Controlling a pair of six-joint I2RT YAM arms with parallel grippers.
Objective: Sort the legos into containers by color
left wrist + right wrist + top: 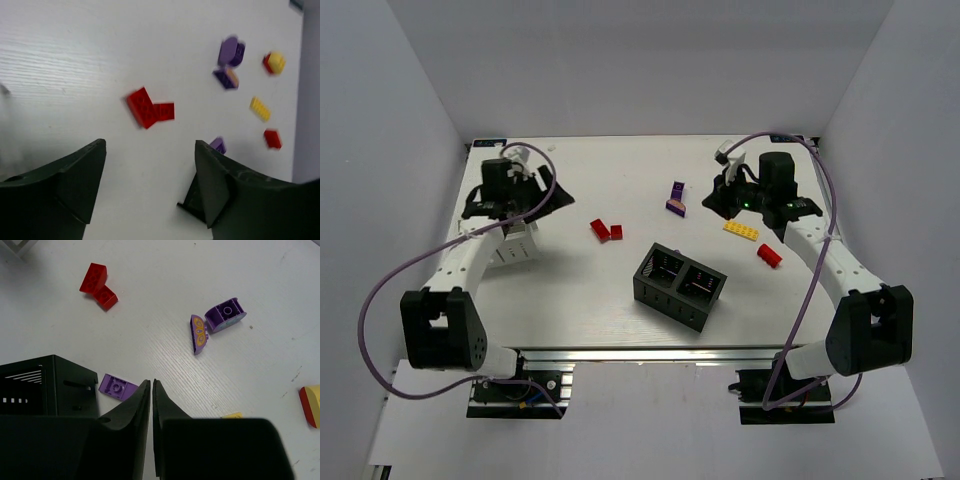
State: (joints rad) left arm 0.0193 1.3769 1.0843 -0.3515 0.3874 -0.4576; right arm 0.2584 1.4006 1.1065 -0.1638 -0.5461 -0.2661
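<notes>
Top external: loose legos [606, 230] lie across the middle and right of the worktop [570, 300]; by my reading the sorting is at an early stage
black box [680, 287]: near centre front, two cells, both dark; no brick made out inside
white box [515, 248]: far left, mostly hidden under the left arm; contents cannot be told
red pair [149, 107]: two bricks touching, loose, between the two boxes
purple arch brick [226, 315]: loose, just beside a printed purple piece [198, 332]
purple plate [117, 386]: on the worktop just beside the black box wall, outside it
yellow plate [741, 230]: loose, right of centre, with a single red brick [769, 256] near it
red-and-yellow piece [275, 62]: loose, far right
lime green: none seen loose
left to do: every piece listed above needs a cell
left end effector [150, 150]: jaws wide apart, nothing between them; faces the red pair
left arm: elbow bent, wrist over the white box
right end effector [151, 385]: jaws nearly together, thin slit, nothing gripped
right arm: reaching forward, wrist pitched down above the worktop near the purple plate
</notes>
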